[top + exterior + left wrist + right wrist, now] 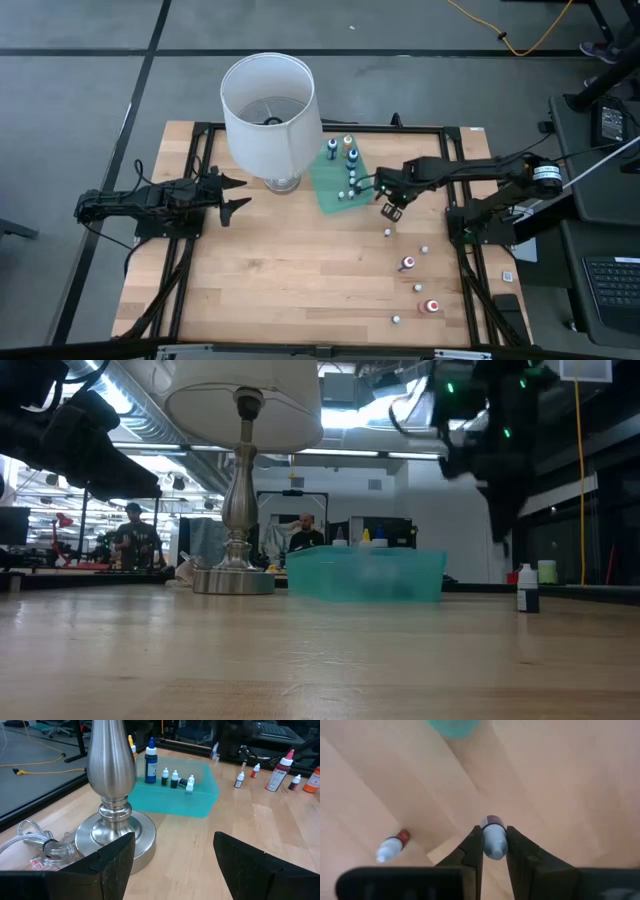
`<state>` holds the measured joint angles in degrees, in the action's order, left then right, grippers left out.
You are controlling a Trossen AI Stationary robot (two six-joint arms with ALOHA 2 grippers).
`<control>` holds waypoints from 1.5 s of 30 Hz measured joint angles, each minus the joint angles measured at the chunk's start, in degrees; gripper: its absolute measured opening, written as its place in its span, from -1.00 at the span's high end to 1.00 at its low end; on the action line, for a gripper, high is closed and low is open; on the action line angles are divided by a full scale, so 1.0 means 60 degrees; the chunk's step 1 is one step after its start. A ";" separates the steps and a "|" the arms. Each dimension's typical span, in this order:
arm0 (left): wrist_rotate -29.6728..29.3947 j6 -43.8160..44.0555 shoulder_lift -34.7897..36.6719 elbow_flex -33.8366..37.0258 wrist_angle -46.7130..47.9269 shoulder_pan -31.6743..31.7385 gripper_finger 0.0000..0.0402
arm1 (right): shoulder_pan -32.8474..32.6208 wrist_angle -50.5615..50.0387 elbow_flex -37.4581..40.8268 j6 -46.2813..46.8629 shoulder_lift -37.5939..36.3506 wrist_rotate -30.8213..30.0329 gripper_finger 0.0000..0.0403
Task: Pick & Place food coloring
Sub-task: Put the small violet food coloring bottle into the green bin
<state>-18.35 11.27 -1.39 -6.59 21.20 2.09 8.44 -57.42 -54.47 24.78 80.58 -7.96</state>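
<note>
The food coloring is a set of tiny white-capped bottles. Several stand in the green tray [328, 183], also seen in the left wrist view as the tray [170, 800]. Several more are scattered on the table's right near part, such as a red bottle [407, 264]. My right gripper [388, 208] hovers just right of the tray and is shut on one small bottle [494, 840]. My left gripper [172, 865] is open and waits at the table's left, beside the lamp's metal base [115, 830]. My right gripper pinches the small bottle between its two fingers [472, 851] on its pale upper part [494, 836], coming from above and pointing down. The bottle's dark end [492, 818] points at the table. It hangs lifted clear of the wood.
A big white lampshade [268, 105] on a metal stand rises just left of the tray. A red bottle [390, 847] stands on the wood below my right gripper. One dark bottle [527, 588] stands on the right. Bare wood fills the table's near middle.
</note>
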 joint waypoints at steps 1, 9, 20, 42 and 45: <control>0.0000 0.0000 -0.0003 0.0003 -0.0002 0.0001 -0.32 | -0.0011 -0.0298 -0.0354 -0.0229 0.0056 -0.0079 0.68; 0.0001 0.0000 0.0000 0.0003 -0.0002 0.0004 -0.32 | -0.0013 -0.0446 -0.3150 -0.2707 0.1130 -0.0113 0.69; 0.0002 0.0000 0.0000 0.0003 -0.0001 0.0002 -0.34 | 0.0049 0.0707 -0.4774 -0.5912 0.3049 0.0002 0.69; 0.0000 0.0000 0.0000 0.0000 -0.0002 0.0001 -0.33 | 0.0796 0.1658 -0.4784 -0.7214 0.5160 -0.0015 0.69; 0.0000 0.0000 -0.0001 0.0003 -0.0002 0.0001 -0.34 | 0.0781 0.1649 -0.4781 -0.7200 0.5362 0.0080 0.69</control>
<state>-18.35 11.27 -1.40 -6.57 21.19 2.10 13.13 -47.53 -83.15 -18.42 112.75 -7.47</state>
